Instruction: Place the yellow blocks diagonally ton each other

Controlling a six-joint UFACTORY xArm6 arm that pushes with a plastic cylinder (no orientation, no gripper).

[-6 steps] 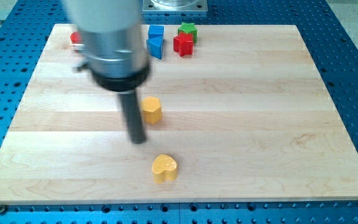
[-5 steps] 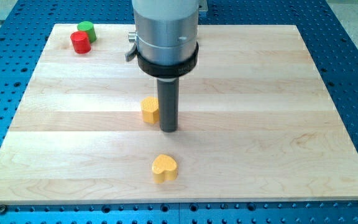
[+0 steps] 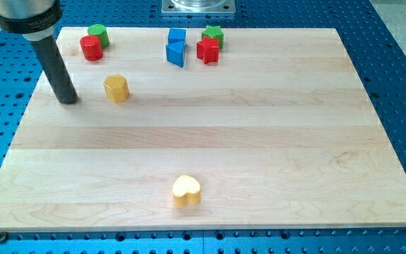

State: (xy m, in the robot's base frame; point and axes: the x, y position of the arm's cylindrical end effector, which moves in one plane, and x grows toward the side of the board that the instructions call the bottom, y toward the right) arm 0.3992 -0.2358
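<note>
A yellow hexagonal block [image 3: 116, 88] stands on the wooden board in the upper left part of the view. A yellow heart-shaped block [image 3: 187, 190] lies near the view's bottom, centre. The two are far apart. My tip [image 3: 68, 100] rests on the board to the left of the yellow hexagonal block, a short gap away and not touching it. The rod rises to the view's top left corner.
A red cylinder [image 3: 91, 48] and a green cylinder [image 3: 99, 33] sit at the top left, just to the right of my rod. Two blue blocks [image 3: 177, 47], a red star-like block [image 3: 208, 50] and a green star-like block [image 3: 213, 33] cluster at the top centre.
The yellow hexagonal block has moved up and to the left from the board's middle. My tip has gone from its right side to its left, far toward the view's left.
</note>
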